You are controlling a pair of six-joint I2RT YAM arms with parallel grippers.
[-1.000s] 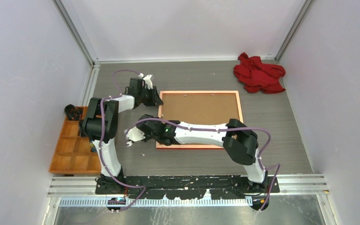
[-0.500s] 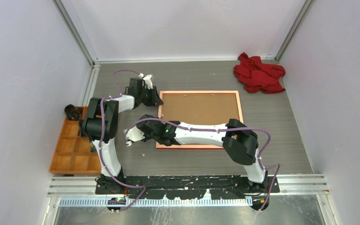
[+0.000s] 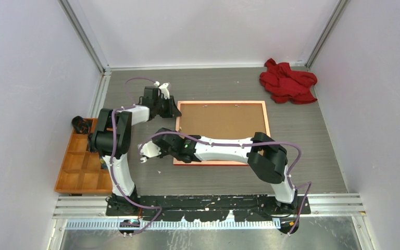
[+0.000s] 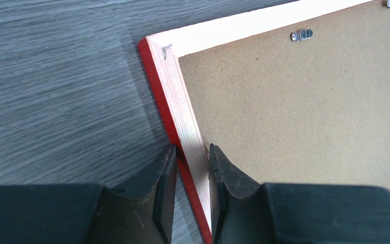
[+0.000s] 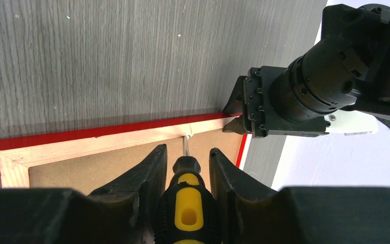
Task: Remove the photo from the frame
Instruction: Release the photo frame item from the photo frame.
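Pinching the left rail of the frame (image 4: 183, 101) near its far corner with the left gripper (image 4: 190, 152), and clamping a yellow-and-black screwdriver (image 5: 187, 203) in the right gripper (image 5: 185, 155), tip set at the seam between rail and backing board (image 4: 294, 117). Lying face down on the table (image 3: 312, 156), with the photo out of sight, presumably under that board. Risking a slip off the seam and a gouge into the photo if levered too hard, or a skidding frame if pinched too lightly.

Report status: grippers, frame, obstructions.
Left gripper shut on the frame rail near its corner. Right gripper holds the screwdriver, tip at the rail's inner edge. Photo hidden: backing board sits in the frame, metal tab at its edge.
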